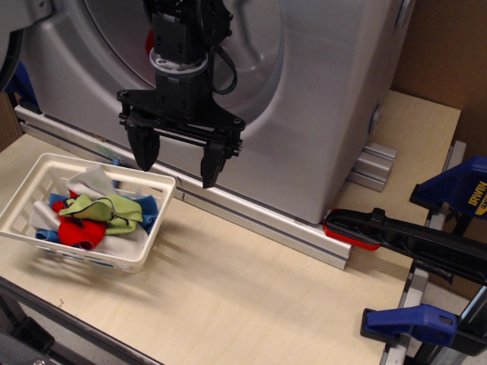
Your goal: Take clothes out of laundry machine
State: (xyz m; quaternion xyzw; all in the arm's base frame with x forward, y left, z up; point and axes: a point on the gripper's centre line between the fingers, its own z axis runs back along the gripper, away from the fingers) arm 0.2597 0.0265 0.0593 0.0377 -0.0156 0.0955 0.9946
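Laundry machine (319, 99): the silver-grey box fills the upper frame, set at the back of the wooden table (251, 296) on an aluminium rail (259, 220). The round drum mouth is seen at upper left, largely masked by the arm.

Clamps (426, 243): black bars with blue and red handles are seen at the right table edge, well apart from the work.

Gripper (179, 166): black, two-fingered, pointed down, hung in front of the machine just above the far right corner of the basket. The fingers are spread wide and nothing is held between them.

Basket (148, 243): white, slotted, set on the table left of centre, below and slightly left of the gripper.

Clothes (80, 232): a bright red piece is seen lying in the basket, near its front, partly under a light green cloth (114, 209) with dark edging; blue and white cloths (144, 209) are packed around it.

Red sliver (150, 42): a small patch of red is glimpsed at the drum mouth behind the arm; whether it is fabric cannot be told.

Step, as judged: one red piece looks delivered. If more remains in the drum, the spread fingers should be raised clear of the basket rim before being swung into the mouth.

Care: the approach should be kept central in the opening, away from the moulded lip, and fabric should be pinched by a raised fold, not pressed against the drum wall.
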